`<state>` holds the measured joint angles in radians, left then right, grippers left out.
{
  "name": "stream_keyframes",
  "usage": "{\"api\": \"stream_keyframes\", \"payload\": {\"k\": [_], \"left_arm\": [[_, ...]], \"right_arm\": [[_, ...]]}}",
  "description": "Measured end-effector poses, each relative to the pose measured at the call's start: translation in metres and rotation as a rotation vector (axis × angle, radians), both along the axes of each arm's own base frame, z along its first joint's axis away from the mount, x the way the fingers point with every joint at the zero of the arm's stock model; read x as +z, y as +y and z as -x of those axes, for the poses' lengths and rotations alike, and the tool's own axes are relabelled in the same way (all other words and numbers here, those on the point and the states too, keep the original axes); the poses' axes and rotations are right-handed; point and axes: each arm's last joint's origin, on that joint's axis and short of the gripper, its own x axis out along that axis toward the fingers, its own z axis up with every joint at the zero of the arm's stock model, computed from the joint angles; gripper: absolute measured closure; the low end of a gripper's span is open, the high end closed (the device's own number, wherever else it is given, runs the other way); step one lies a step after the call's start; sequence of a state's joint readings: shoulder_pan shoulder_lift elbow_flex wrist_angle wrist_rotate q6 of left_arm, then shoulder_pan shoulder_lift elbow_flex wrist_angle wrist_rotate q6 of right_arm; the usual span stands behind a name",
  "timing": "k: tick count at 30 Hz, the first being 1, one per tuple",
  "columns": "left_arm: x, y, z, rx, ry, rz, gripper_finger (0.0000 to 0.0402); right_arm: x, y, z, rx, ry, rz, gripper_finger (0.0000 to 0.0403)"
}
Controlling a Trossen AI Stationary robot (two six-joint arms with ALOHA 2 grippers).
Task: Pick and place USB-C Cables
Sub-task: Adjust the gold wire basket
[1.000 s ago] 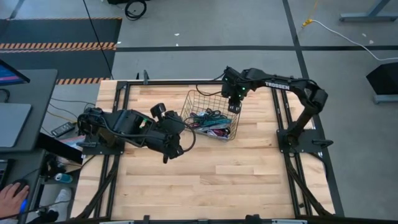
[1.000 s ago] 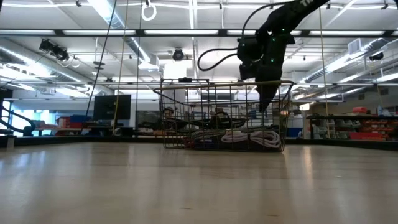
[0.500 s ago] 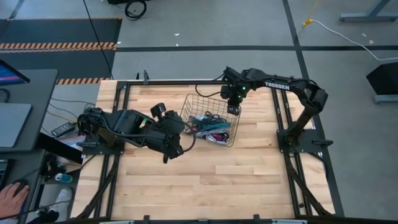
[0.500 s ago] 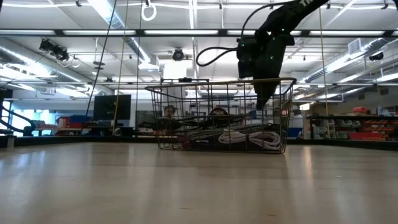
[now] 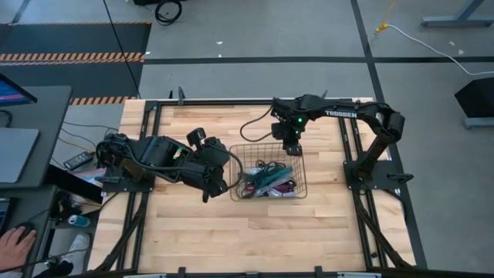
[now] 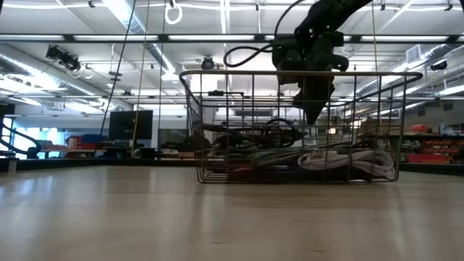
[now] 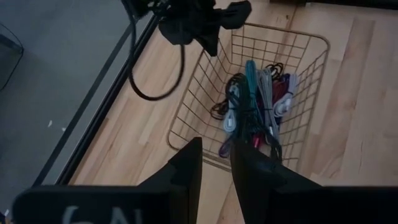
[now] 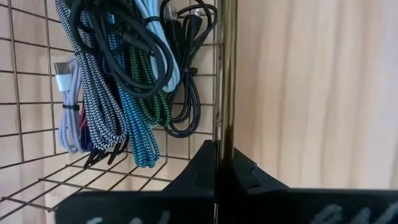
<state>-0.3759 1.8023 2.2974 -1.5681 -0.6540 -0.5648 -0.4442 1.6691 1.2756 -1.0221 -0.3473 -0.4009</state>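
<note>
- Since a second ago the wire basket has slid across the table toward the near side and squared up, and the right gripper, which hung open over the basket's far corner, has clamped onto the rim.
- Across the low view the basket now looms wider, its top rail running right past the right gripper's fingers.
- Right arm reaches in from the far side; the right gripper's two fingers are pressed together on the rim wire at the basket's far edge, one on the inside of the mesh wall and one outside it, as the right wrist view shows.
- Left arm is held high over the table, with the left gripper above and to one side of the basket, not touching it as far as I can see; its fingers stand a little apart with nothing between them.
- USB-C Cables lie heaped on the basket floor, just inside the wall from the right gripper's fingertips and beyond the left gripper's tips: black, teal, green, purple and pale grey bundles tangled together.
</note>
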Motion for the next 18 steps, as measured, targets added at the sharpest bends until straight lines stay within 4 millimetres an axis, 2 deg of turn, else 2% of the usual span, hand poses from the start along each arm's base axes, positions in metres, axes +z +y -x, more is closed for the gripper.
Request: {"api": "stream_keyframes", "payload": {"k": [6, 18], "left_arm": [[0.000, 0.000, 0.000, 0.000, 0.000, 0.000, 0.0312], [0.000, 0.000, 0.000, 0.000, 0.000, 0.000, 0.0312]], "right_arm": [[0.001, 0.011, -0.011, -0.002, -0.038, 0.024, 0.0398], [0.003, 0.001, -0.017, -0.080, -0.116, 0.050, 0.0398]]}}
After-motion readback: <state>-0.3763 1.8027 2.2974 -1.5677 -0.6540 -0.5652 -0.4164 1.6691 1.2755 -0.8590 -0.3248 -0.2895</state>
